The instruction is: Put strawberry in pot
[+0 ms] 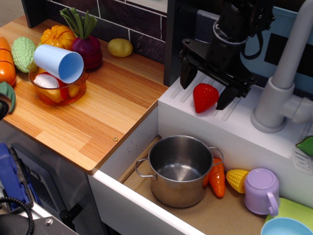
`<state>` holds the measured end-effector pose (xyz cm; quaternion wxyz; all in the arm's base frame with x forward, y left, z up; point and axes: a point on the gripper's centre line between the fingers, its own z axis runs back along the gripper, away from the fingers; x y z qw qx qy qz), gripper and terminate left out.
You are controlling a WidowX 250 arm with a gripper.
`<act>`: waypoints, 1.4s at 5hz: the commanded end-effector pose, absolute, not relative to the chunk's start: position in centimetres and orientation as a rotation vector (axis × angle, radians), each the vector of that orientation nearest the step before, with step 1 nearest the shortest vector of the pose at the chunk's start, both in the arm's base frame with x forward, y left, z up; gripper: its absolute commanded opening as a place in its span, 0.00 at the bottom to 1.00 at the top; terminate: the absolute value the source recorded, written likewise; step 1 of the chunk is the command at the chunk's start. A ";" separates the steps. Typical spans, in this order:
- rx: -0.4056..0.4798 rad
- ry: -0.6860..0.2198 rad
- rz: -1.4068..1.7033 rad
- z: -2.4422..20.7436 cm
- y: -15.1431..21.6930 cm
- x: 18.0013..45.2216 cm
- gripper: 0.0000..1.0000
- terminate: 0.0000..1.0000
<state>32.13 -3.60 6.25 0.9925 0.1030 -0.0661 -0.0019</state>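
Note:
The red strawberry [205, 96] lies on the white ribbed ledge [230, 122] behind the sink, tip pointing down toward the front. My black gripper [206, 88] hangs over it, open, with one finger [186, 74] left of the strawberry and the other [227, 97] right of it. I cannot tell whether the fingers touch it. The shiny steel pot [180, 170] with two wire loop handles stands empty in the sink below, in front of the ledge.
An orange toy carrot [217, 178], a toy corn [237, 179] and a lilac mug [262, 191] lie right of the pot. A grey faucet [282, 83] stands at the right. On the wooden counter [98, 122] sits an amber bowl [57, 88] with a blue cup and toy vegetables.

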 end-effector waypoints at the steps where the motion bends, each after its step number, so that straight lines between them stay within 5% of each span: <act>1: 0.207 -0.133 -0.004 6.3 -3.6 32.1 1.00 0.00; 7: 0.163 -0.384 -0.051 4.1 -1.7 35.6 1.00 0.00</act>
